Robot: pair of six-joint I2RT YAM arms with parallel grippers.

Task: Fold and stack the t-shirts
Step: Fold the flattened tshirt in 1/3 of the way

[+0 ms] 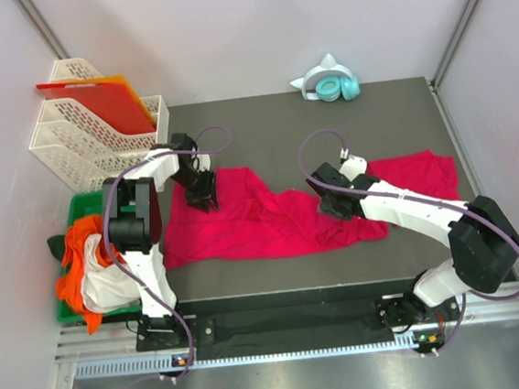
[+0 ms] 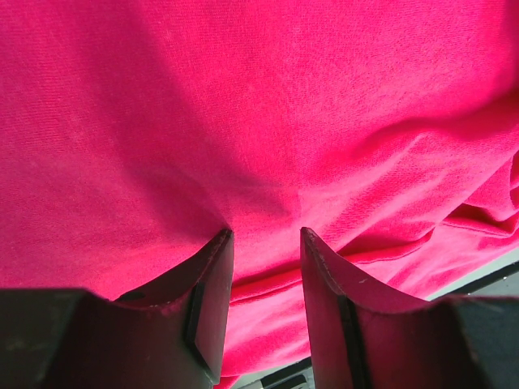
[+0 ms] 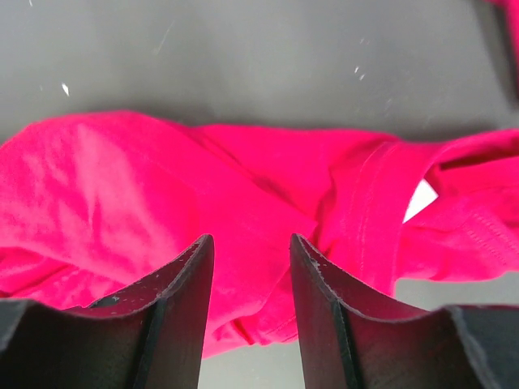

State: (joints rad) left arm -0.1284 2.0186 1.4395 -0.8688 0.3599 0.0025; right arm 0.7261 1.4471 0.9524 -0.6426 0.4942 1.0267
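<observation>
We see one crumpled t-shirt (image 1: 271, 221) spread across the middle of the worktop (image 1: 326, 124), another t-shirt (image 1: 419, 175) at its right edge. The left gripper (image 1: 203, 200) pinches a fold near the shirt's left hem; the right gripper (image 1: 332, 208) is open above the cloth. Bare worktop lies behind.

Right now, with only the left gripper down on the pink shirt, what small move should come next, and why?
Probably the right gripper should lower and close on the cloth. Only the left gripper appears pinched on the t-shirt, which lies bunched and wrinkled on the table, so it needs spreading flat before folding.
</observation>
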